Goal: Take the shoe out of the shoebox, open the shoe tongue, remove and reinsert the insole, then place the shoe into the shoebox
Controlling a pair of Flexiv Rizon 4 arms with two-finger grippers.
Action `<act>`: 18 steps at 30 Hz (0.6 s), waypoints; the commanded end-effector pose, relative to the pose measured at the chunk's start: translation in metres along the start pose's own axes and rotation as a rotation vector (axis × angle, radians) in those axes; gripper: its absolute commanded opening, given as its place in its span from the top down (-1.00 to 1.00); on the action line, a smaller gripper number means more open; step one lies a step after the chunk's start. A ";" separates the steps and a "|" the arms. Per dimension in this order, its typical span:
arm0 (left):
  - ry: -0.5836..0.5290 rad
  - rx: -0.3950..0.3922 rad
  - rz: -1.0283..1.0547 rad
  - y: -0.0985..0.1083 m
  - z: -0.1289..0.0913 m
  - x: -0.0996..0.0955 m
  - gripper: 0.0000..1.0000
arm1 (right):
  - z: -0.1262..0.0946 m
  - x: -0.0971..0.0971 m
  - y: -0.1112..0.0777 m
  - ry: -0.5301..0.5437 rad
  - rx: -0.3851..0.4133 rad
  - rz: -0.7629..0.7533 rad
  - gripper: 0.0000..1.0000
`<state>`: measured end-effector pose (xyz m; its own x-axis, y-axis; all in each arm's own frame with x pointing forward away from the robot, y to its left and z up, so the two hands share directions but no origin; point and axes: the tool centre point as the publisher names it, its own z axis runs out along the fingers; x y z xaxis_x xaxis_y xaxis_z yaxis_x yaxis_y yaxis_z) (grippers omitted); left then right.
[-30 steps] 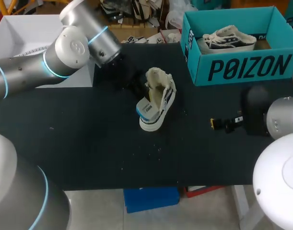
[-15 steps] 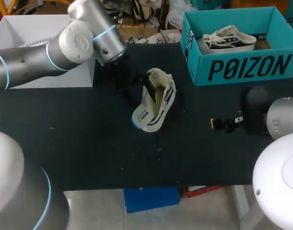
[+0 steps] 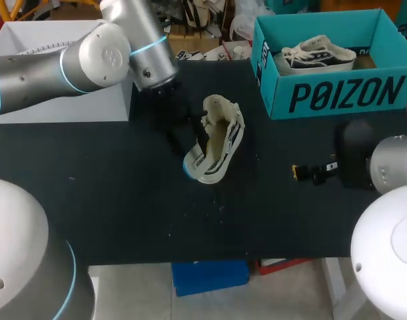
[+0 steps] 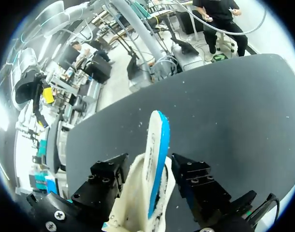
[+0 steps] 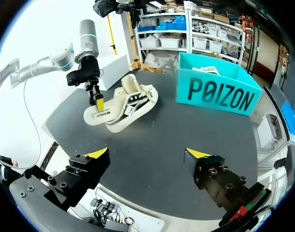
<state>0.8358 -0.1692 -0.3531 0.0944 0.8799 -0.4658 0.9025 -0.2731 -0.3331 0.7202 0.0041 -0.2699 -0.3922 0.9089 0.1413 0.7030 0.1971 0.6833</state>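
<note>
A dark table (image 3: 123, 200) fills the middle of the frame; a teal shoebox (image 3: 336, 93) stands at its upper right; a pale shoe (image 3: 216, 143) stands near the centre; a white box (image 3: 90, 110) sits upper left; pale specks (image 3: 220, 207) dot the surface below the shoe

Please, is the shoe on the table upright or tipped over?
Upright: the shoe stands on its sole, opening facing up rather than sideways.
</note>
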 end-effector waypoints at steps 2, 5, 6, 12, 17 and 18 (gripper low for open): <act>0.034 -0.028 -0.036 0.004 0.004 -0.001 1.00 | 0.001 0.000 0.000 0.003 0.000 0.001 -1.00; 0.040 -0.046 -0.046 0.004 0.004 0.000 1.00 | 0.001 0.000 0.000 0.003 0.000 0.001 -1.00; 0.026 -0.048 -0.041 0.005 0.004 0.000 1.00 | 0.001 0.000 0.000 0.003 0.000 0.001 -1.00; -0.044 -0.053 -0.004 0.001 0.000 -0.003 1.00 | 0.001 0.000 0.000 0.003 0.000 0.001 -1.00; -0.131 -0.017 0.049 -0.006 -0.002 -0.007 1.00 | 0.001 0.000 0.000 0.003 0.000 0.001 -1.00; -0.161 -0.005 0.058 -0.007 -0.002 -0.007 1.00 | 0.001 0.000 0.000 0.003 0.000 0.001 -1.00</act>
<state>0.8313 -0.1799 -0.3421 0.0929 0.8238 -0.5592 0.9026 -0.3068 -0.3020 0.7205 0.0043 -0.2700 -0.3924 0.9089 0.1414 0.7033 0.1974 0.6829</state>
